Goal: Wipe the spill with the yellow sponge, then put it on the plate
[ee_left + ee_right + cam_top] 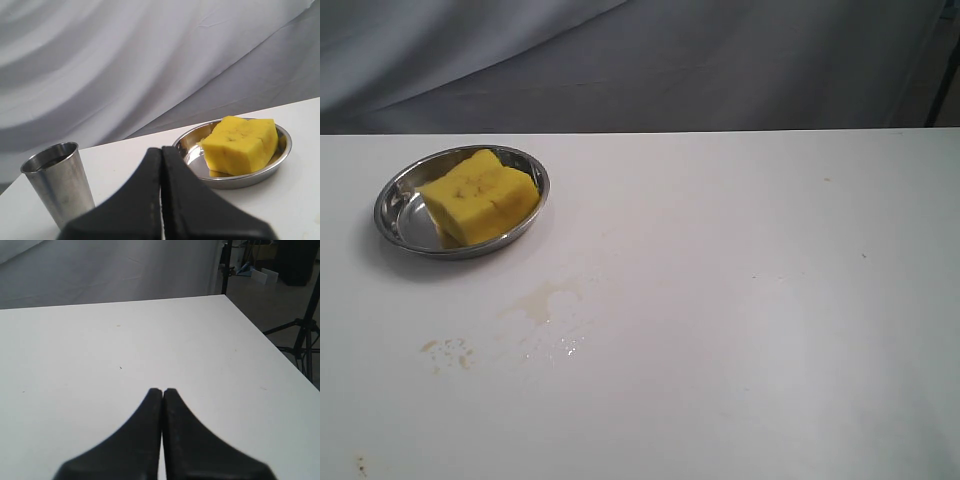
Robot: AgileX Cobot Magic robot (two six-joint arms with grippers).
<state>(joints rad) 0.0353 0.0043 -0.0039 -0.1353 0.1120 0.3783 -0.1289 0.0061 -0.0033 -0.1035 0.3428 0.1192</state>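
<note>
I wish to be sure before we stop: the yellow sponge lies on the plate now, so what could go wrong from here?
1. A faint brownish spill and small droplets show on the table; the wipe may be judged incomplete.
2. The yellow sponge leans on the rim of the plate; it might drip or slide over.
3. A steel cup stands close to the shut left pincer; a careless move could tip it.

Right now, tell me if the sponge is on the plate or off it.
On it. The sponge lies inside the rim of the plate, as both the exterior and left wrist views show.
</note>
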